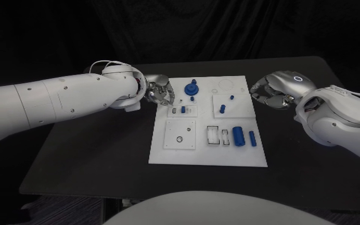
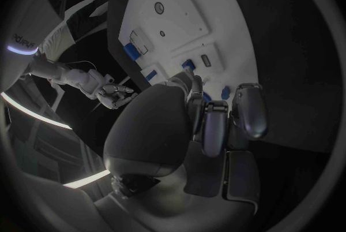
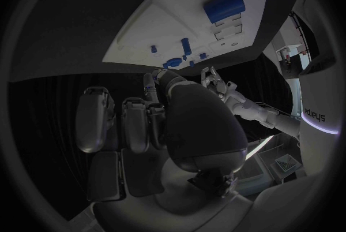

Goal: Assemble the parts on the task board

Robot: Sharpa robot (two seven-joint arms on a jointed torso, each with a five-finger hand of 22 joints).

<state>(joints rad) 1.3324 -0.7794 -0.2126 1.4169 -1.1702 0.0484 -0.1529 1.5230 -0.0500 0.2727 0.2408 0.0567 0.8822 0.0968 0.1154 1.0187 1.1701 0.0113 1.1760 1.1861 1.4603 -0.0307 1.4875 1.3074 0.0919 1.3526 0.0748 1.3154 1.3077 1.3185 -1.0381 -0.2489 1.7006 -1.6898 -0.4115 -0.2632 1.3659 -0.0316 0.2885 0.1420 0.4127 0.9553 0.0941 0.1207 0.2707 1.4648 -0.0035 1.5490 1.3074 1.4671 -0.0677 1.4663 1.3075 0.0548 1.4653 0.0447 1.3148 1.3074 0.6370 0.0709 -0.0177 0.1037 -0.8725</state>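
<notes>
2 hands flank the task board [image 1: 172, 154], a white plate lying in the middle of the black tabletop [image 1: 90, 152]. The left hand [image 1: 159, 92] sits at the board's far left corner, its fingers curled downward just over the board's edge; whether they pinch anything I cannot tell. In the left wrist view the fingers [image 2: 248, 111] are bent inward together, with small blue pieces peeking out just beyond them. The right hand [image 1: 271, 92] rests off the board's far right edge, near but apart from it, fingers curled in and holding nothing that I can see.

On the board, a blue gear-like part [image 1: 191, 87] lies near the far middle, just beside the left hand. A small blue peg [image 1: 183, 109] stands in a raised plate close below that hand. Another blue peg [image 1: 222, 109] stands on the right-hand plate, nearer the right hand. At the near right lie a thick blue cylinder [image 1: 239, 136] and a thinner blue rod [image 1: 253, 138], side by side, well apart from both hands.
</notes>
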